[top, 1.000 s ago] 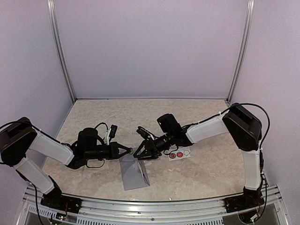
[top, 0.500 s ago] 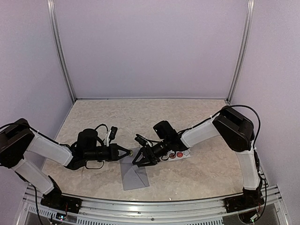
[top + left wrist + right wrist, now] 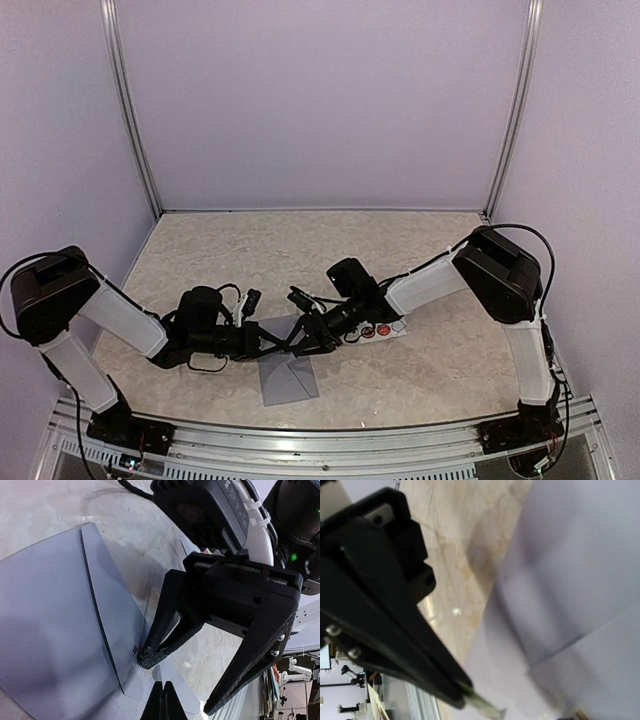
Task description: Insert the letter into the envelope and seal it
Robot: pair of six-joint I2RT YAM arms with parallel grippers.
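Note:
The grey-blue envelope (image 3: 288, 375) lies flat on the table at the front centre, and both grippers meet over its middle. In the left wrist view the envelope (image 3: 55, 620) shows a fold line and its flap. My left gripper (image 3: 277, 341) is shut, with its tips (image 3: 163, 692) together over the flap's edge. My right gripper (image 3: 301, 338) is open. One of its fingertips (image 3: 147, 655) presses on the envelope and the other hangs free. The right wrist view is blurred and shows my left gripper's shut fingers holding a small sticker over the envelope paper (image 3: 580, 580). No separate letter sheet shows.
A small white strip with round stickers (image 3: 384, 328) lies just right of the right gripper. Lilac walls enclose the marbled table (image 3: 320, 250). An aluminium rail (image 3: 320, 440) runs along the near edge.
The left gripper has moved down onto the envelope's middle. The right gripper came left and lower a second ago, then held. The envelope, raised like a tent before, now lies flatter.

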